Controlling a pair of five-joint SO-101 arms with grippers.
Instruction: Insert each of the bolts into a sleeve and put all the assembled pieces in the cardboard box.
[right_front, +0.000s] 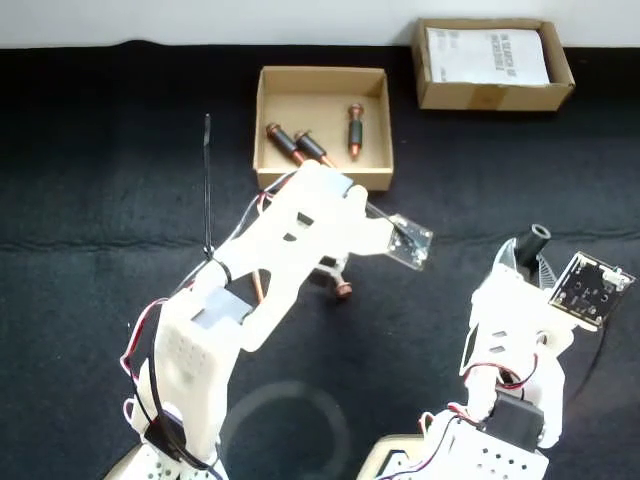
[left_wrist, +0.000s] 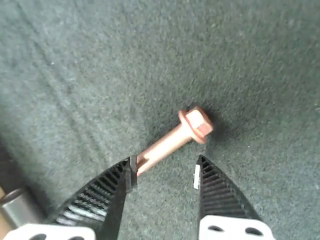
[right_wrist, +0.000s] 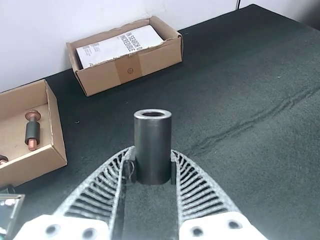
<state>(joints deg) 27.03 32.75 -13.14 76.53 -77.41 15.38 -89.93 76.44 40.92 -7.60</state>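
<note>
Fingers (left_wrist: 107, 192) apart on the left gripper (left_wrist: 165, 167), straddled the tail of the bolt (left_wrist: 172, 140) lying flat on the dark cloth (left_wrist: 225, 60), near the box (right_front: 310, 100). Probably called for a squeeze nearer the head, square across the shank, to leave enough bare length for the sleeve (right_wrist: 152, 135). Farther out, clenched that sleeve upright in the right gripper (right_wrist: 152, 162), mouth up.

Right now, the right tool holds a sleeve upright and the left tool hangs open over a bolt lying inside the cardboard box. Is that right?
Not quite. The bolt lies on the black cloth, outside the cardboard box, as the left wrist view shows. The rest stands: the right tool holds the sleeve upright, and the left tool is open over the bolt.
</note>
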